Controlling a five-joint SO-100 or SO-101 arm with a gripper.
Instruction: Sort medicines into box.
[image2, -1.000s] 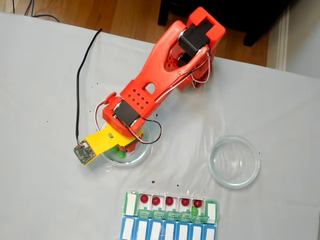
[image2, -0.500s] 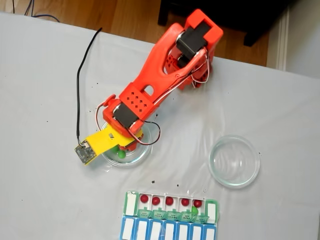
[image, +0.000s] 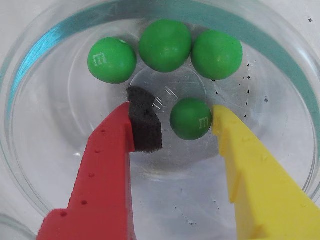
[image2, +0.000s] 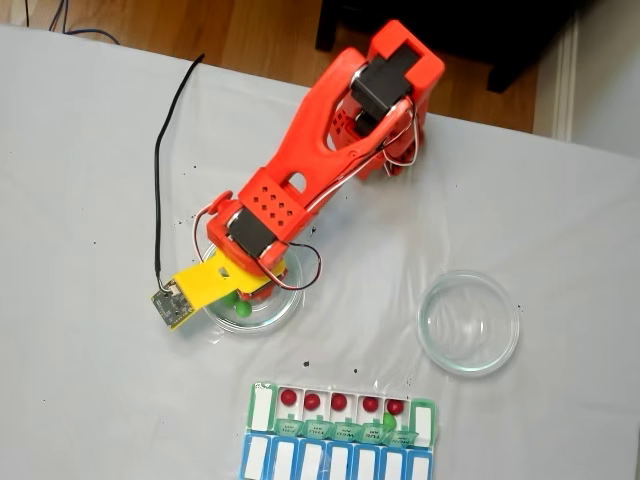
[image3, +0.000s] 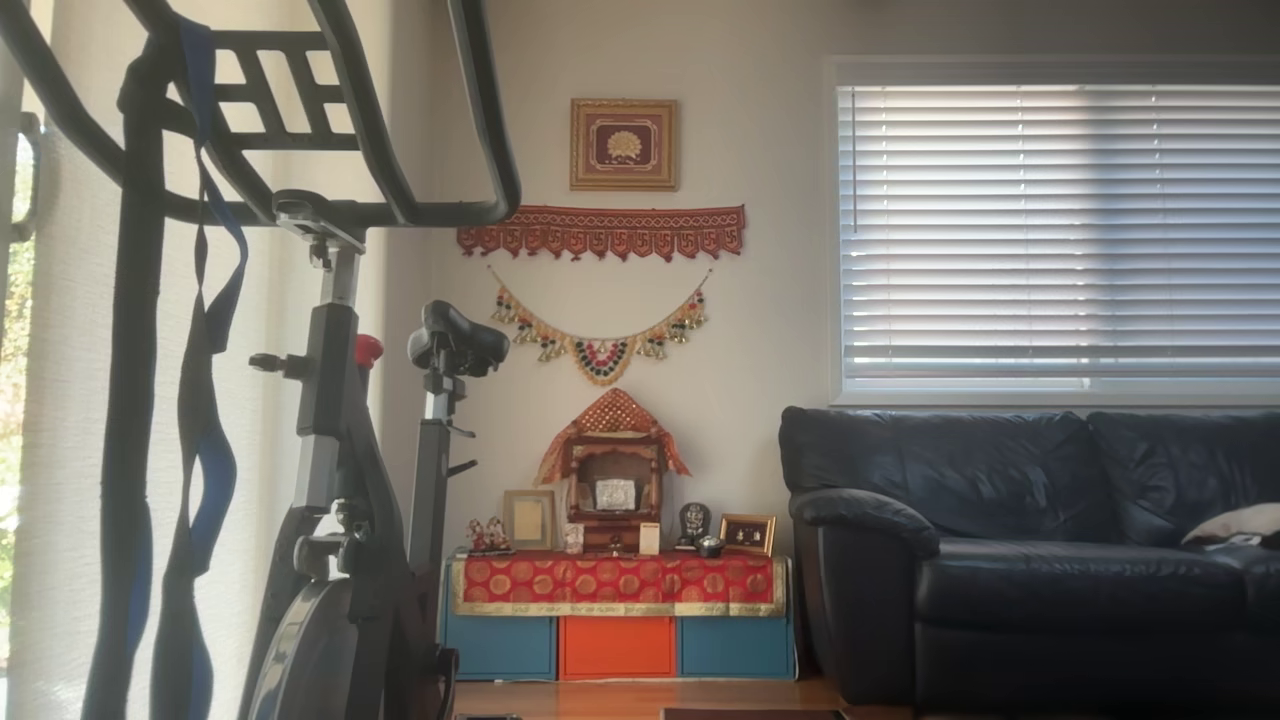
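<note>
The gripper (image: 182, 117) hung inside a clear glass dish (image: 280, 60), its jaws standing partly apart, a little wider than the one green pill (image: 190, 118) that lay between them. In the wrist view we saw the yellow finger (image: 250, 180) touching or just beside that pill on its right, while the black pad (image: 145, 125) on the red finger (image: 100, 185) stood just clear of it on the left. We could not call it a firm hold: the pill rested on the dish floor.

We counted four green pills in that dish: the one between the fingers and three others (image: 165, 45) in a row beyond it, near the far wall.

In the fixed view the arm (image2: 320, 140) reached down over the same dish (image2: 285, 300) on the white table (image2: 80, 180). A second glass dish (image2: 468, 322) stood well apart to the right with no pills in it. The pill box (image2: 340, 430) lay near the lower edge of the table. We counted five red pills (image2: 339, 401) in its upper row, one to a compartment, and one green pill (image2: 389, 421) just below them at the right end. Its blue row (image2: 335, 462) ran along the bottom.
</note>
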